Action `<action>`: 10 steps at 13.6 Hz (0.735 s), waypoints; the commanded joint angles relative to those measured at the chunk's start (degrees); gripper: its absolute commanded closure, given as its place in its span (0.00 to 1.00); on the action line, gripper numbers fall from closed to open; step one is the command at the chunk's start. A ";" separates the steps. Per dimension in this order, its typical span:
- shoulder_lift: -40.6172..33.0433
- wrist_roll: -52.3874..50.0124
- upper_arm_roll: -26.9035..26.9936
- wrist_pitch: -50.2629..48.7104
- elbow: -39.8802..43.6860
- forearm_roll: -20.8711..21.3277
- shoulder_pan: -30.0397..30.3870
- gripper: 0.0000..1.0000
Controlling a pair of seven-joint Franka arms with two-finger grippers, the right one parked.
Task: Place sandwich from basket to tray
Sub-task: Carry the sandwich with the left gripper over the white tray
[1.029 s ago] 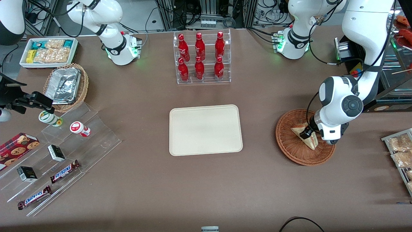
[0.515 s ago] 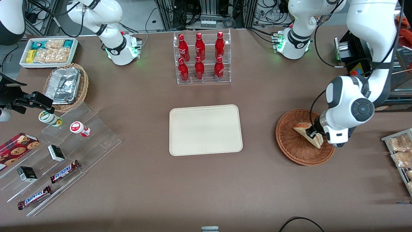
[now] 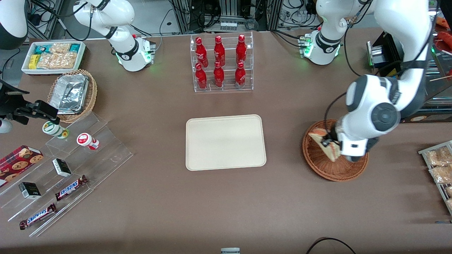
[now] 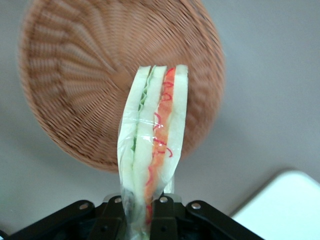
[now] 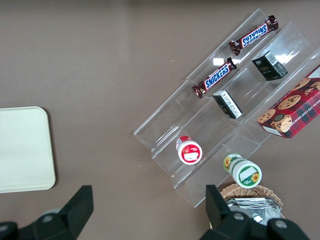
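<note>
My left gripper (image 3: 331,143) is shut on the sandwich (image 3: 323,141), a wrapped wedge of white bread with red, orange and green filling, and holds it above the reddish-brown wicker basket (image 3: 319,161). In the left wrist view the sandwich (image 4: 152,155) hangs pinched between the black fingers (image 4: 164,215), with the empty basket (image 4: 75,85) below it. The cream-beige tray (image 3: 225,141) lies flat at the table's middle, toward the parked arm from the basket; a corner of the tray (image 4: 282,205) shows in the wrist view.
An acrylic rack of red bottles (image 3: 220,63) stands farther from the camera than the tray. Bagged snacks (image 3: 438,164) lie at the working arm's end. A tan basket with foil containers (image 3: 72,93), a white snack box (image 3: 53,56) and acrylic steps with candy bars (image 3: 67,169) lie at the parked arm's end.
My gripper has lifted the sandwich out of the basket and moved it toward the tray. The basket now lies empty.
</note>
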 commanded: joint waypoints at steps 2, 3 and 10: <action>2.36 0.87 -5.29 -0.71 2.38 0.42 -3.35 1.00; 3.41 1.13 -5.30 -0.79 3.61 0.51 -6.07 1.00; 16.23 8.45 -5.12 -1.93 18.97 0.86 -18.64 1.00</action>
